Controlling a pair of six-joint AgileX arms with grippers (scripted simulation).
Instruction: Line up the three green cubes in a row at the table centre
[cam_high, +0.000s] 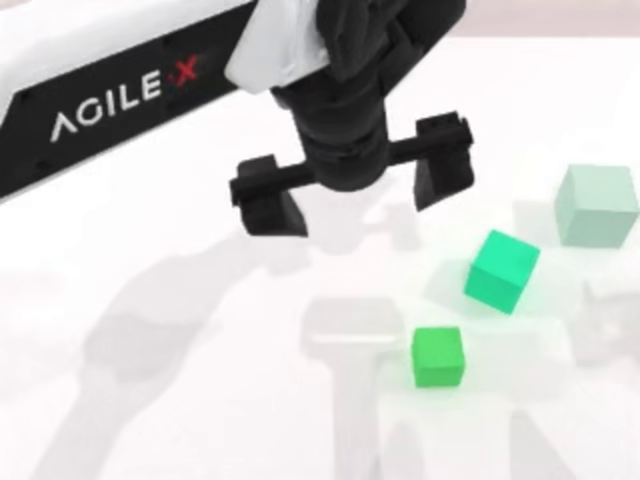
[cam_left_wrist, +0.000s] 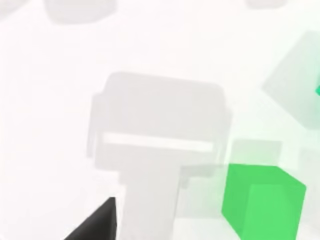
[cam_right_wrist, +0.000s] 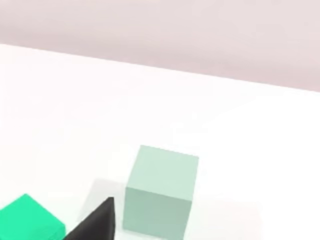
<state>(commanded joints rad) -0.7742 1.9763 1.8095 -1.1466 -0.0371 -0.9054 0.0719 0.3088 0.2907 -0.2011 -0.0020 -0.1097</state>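
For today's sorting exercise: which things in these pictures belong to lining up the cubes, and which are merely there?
Belongs to the job:
small bright green cube
emerald-teal cube
pale mint-grey cube
table
left gripper, open above the table

Merely there:
nothing else visible

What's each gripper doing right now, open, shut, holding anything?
Left gripper: open, holding nothing, hanging above the table, left of the three green cubes.
Right gripper: only one fingertip shows in its wrist view; state cannot be told.
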